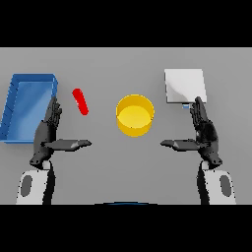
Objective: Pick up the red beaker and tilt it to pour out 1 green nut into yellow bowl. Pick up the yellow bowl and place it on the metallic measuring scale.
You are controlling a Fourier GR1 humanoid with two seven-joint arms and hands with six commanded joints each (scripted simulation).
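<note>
Left of yellow bowl [135, 115]: red beaker [80, 101] tilted, untouched | judged light, rigid, slick; to be gripped mid-body | left hand [48, 133], right hand [203, 132] released, empty

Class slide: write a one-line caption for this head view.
Open left robot hand and right robot hand flank yellow bowl; red beaker, blue tray, scale behind.

The table [126, 167] is a matt, even grey, and the scale [183, 86] on it is pale silvery metal with a soft sheen. The bowl [134, 115], beaker [80, 101] and blue tray [28, 106] look like smooth plastic. Both hands [47, 134] [204, 134] are dark and slightly glossy.
</note>
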